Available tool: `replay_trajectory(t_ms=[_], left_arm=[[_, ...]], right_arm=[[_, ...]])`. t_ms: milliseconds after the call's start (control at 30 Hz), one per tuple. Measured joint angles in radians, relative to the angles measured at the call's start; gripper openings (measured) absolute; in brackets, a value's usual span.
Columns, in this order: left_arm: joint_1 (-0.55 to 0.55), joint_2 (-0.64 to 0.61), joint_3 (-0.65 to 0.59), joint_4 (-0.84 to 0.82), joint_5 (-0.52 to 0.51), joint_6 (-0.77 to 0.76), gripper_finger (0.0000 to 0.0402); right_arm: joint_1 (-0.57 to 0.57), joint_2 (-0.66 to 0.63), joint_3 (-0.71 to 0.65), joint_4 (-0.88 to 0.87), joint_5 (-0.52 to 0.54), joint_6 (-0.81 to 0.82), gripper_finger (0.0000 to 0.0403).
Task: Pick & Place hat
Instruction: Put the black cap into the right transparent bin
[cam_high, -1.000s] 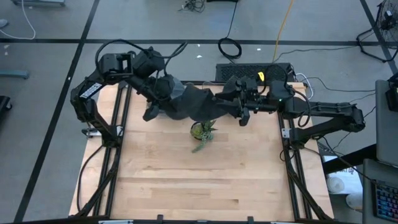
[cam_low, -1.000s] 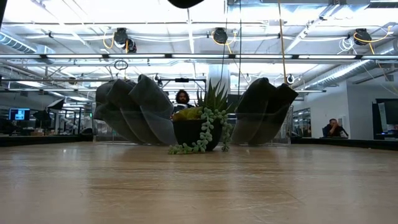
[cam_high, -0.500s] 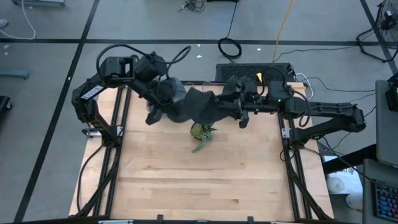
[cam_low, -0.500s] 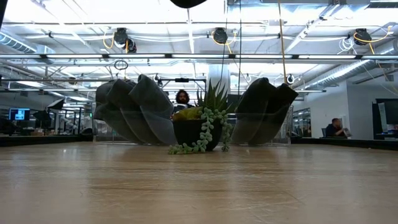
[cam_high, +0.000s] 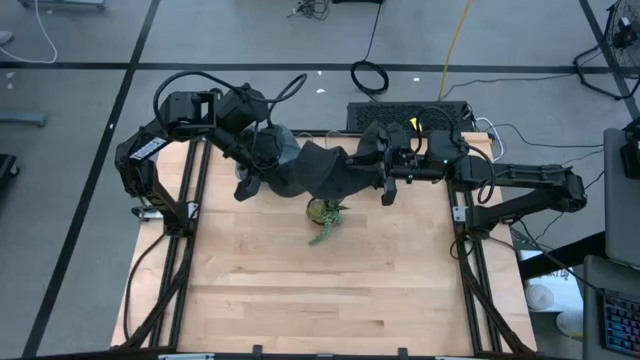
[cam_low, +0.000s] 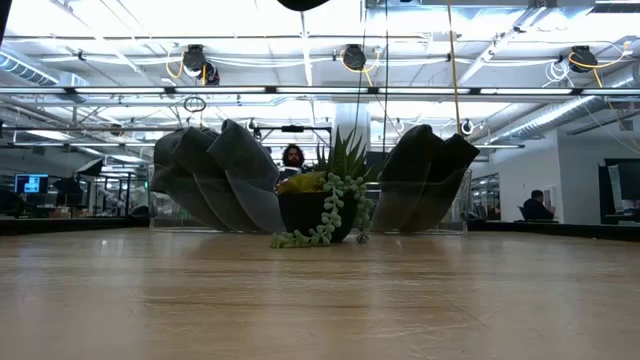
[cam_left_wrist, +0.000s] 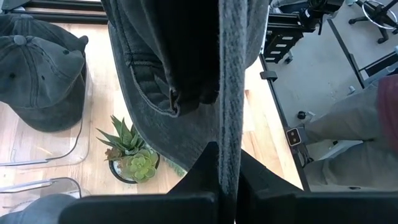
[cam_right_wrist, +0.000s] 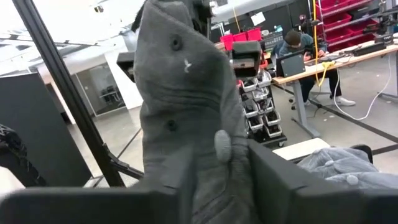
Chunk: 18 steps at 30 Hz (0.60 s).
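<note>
A dark grey hat (cam_high: 320, 172) hangs in the air between my two grippers, over the far part of the table. Its lowest part shows at the top edge of the low view (cam_low: 300, 4). My left gripper (cam_high: 272, 158) is shut on the hat's left side and shows in its own wrist view (cam_left_wrist: 227, 177). My right gripper (cam_high: 374, 172) is closing on the hat's right side and shows in its own wrist view (cam_right_wrist: 221, 163). A small potted succulent (cam_high: 325, 212) stands on the table just below the hat. My left gripper pinches a flat edge of the hat, seemingly its brim (cam_left_wrist: 229, 134), between its two fingers. That edge runs edge-on away from the fingers. The hat is lifted clear of the table. My right gripper is closing on the hat's crown just beside the top button (cam_right_wrist: 222, 142), with the cloth bunched between its two fingers. It comes level from the table's right side. The crown, with its eyelets, stands up in front of the fingers, clear of the table.
Two stacks of grey hats (cam_low: 215, 180) (cam_low: 425, 175) sit in clear bins on either side of the succulent (cam_low: 325, 205). One of them also shows in the left wrist view (cam_left_wrist: 37, 74). The near part of the wooden table (cam_high: 320, 300) is bare. People sit in the room behind.
My right gripper has closed a little more, and the hat has bunched slightly between the two grippers. The hat stays lifted above the succulent.
</note>
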Motion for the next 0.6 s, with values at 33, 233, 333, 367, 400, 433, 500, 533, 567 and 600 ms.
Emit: replay_trajectory(t_ms=[33, 233, 333, 367, 400, 433, 500, 533, 567, 600], left_arm=[[0.000, 0.000, 0.000, 0.000, 0.000, 0.001, 0.0008], [0.000, 0.005, 0.000, 0.000, 0.000, -0.002, 0.0012], [0.003, 0.006, 0.000, 0.000, 0.000, -0.003, 0.0012], [0.007, 0.005, 0.000, 0.000, -0.004, -0.003, 0.0013], [0.009, 0.005, 0.000, 0.000, -0.019, -0.004, 0.0016], [0.013, 0.005, 0.000, 0.000, -0.045, -0.004, 0.0021], [0.024, 0.005, 0.000, 0.000, -0.110, -0.014, 0.0032], [0.031, 0.003, 0.000, -0.001, -0.151, -0.021, 0.0040], [0.037, 0.001, 0.000, -0.004, -0.199, -0.030, 0.0047], [0.043, 0.000, 0.000, -0.008, -0.248, -0.039, 0.0055]], right_arm=[[0.000, 0.000, 0.000, 0.006, 0.000, -0.001, 0.0096], [0.000, 0.000, 0.000, 0.022, 0.003, 0.006, 0.0014], [-0.001, -0.005, 0.000, 0.051, -0.023, 0.062, 0.0008], [-0.001, -0.011, 0.000, 0.056, -0.043, 0.067, 0.0007], [-0.001, -0.014, 0.000, 0.067, -0.051, 0.068, 0.0006], [0.000, -0.022, 0.000, 0.076, -0.053, 0.068, 0.0005], [0.001, -0.046, 0.000, 0.061, -0.051, 0.067, 0.0005], [0.002, -0.055, 0.001, 0.062, -0.046, 0.068, 0.0005], [0.002, -0.067, 0.001, 0.043, -0.028, 0.074, 0.0005], [0.002, -0.079, 0.001, 0.017, -0.003, 0.079, 0.0005]])
